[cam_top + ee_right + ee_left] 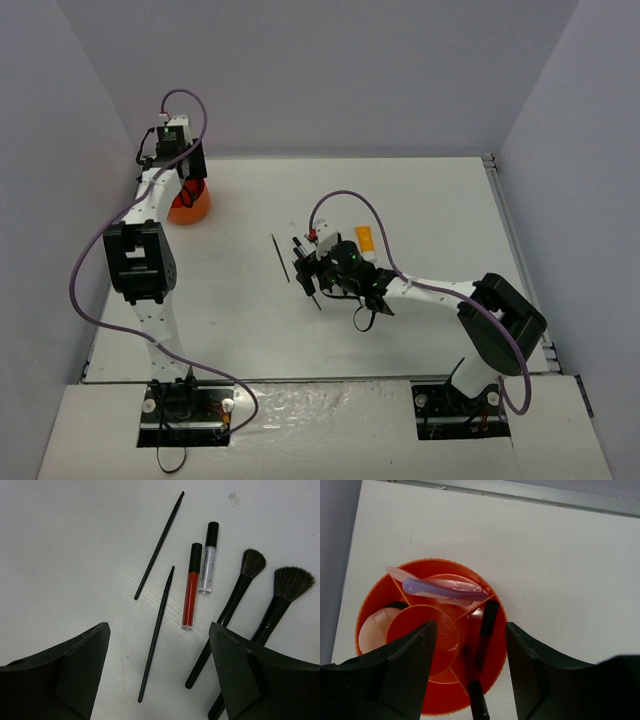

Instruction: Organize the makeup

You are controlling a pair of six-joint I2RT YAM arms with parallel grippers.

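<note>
**Top view.** Left jaws hang over the orange round compartmented plastic holder point(190, 210), far left on the white worktop point(430, 200). Right jaws hover mid-worktop, with an orange-white tube point(365, 240) beside them.

**Left wrist view.** Jaws released, straddling the holder. Inside are a lilac stick point(440, 590), a black pencil point(487, 627) and a pale round piece point(372, 630), possibly a compact. I judge one deposit complete.

**Right wrist view.** Jaws released and empty above two thin black liners point(156, 635), a red gloss tube point(190, 587), a clear tube point(207, 562) and two black brushes point(235, 602). Next I centre on one liner, lower and close.
</note>
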